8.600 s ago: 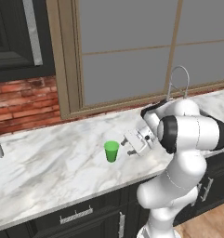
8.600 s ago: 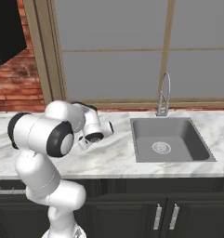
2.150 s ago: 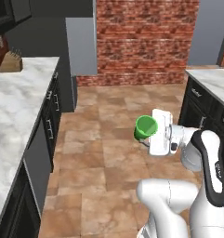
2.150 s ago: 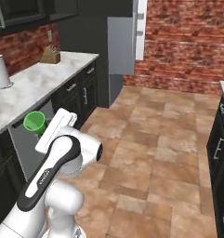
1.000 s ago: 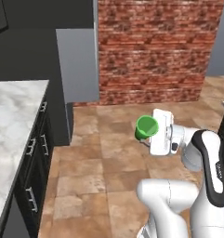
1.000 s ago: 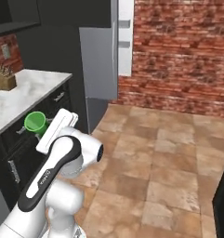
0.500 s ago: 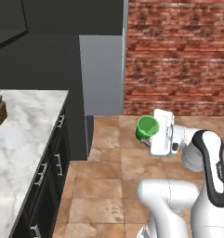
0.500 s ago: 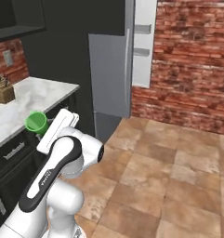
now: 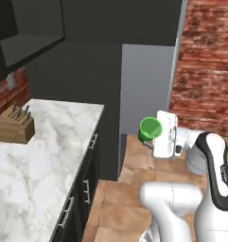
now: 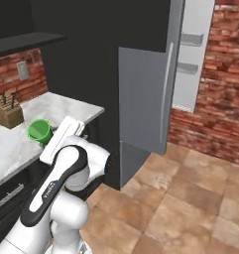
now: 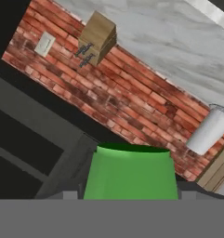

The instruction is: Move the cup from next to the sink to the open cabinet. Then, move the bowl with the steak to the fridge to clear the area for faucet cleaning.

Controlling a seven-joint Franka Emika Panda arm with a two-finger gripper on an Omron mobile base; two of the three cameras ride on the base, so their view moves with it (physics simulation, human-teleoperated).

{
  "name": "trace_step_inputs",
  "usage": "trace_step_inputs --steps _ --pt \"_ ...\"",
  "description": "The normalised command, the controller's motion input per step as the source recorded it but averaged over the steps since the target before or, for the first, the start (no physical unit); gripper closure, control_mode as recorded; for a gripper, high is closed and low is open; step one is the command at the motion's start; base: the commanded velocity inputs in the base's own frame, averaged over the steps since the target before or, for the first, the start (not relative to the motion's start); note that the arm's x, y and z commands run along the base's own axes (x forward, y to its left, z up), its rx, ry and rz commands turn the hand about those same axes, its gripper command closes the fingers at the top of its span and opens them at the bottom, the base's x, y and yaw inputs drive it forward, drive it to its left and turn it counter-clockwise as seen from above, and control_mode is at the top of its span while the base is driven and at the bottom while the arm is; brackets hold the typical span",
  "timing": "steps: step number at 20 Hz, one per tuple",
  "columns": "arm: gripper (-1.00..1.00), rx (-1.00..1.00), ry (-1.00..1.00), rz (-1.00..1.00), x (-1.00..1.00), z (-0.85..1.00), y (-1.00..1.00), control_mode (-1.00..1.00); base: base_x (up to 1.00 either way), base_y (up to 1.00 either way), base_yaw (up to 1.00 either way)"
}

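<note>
- Rolling on with the base, both base cameras now face the grey fridge (image 9: 146, 90) head-on, where brick wall and open floor showed before.
- Clamped between the gripper (image 9: 153, 134) jaws, the green cup (image 9: 150, 128) hangs at centre right of the left base view.
- At left, a knife block (image 9: 13, 125) sits on the marble counter (image 9: 44, 156).
- In the hand view's lower right, a paper towel roll (image 11: 207, 130) stands by the brick wall (image 11: 132, 100).

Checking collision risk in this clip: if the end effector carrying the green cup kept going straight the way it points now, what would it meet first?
Probably the red brick wall behind the marble counter, roughly between the knife block and the white roll. The end effector holds the cup; depth is unclear.
</note>
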Motion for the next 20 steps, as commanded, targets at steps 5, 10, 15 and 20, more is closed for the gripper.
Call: trace_step_inputs --steps 5,10,15,20 --pt "1.0 0.0 0.0 0.0 0.0 0.0 0.0 1.0 1.0 0.26 0.37" --pt "1.0 0.0 0.0 0.0 0.0 0.0 0.0 1.0 0.92 0.0 0.41" --pt "1.0 0.0 0.0 0.0 0.0 0.0 0.0 1.0 0.53 0.0 0.38" --pt "1.0 0.0 0.0 0.0 0.0 0.0 0.0 1.0 0.44 0.0 0.4"
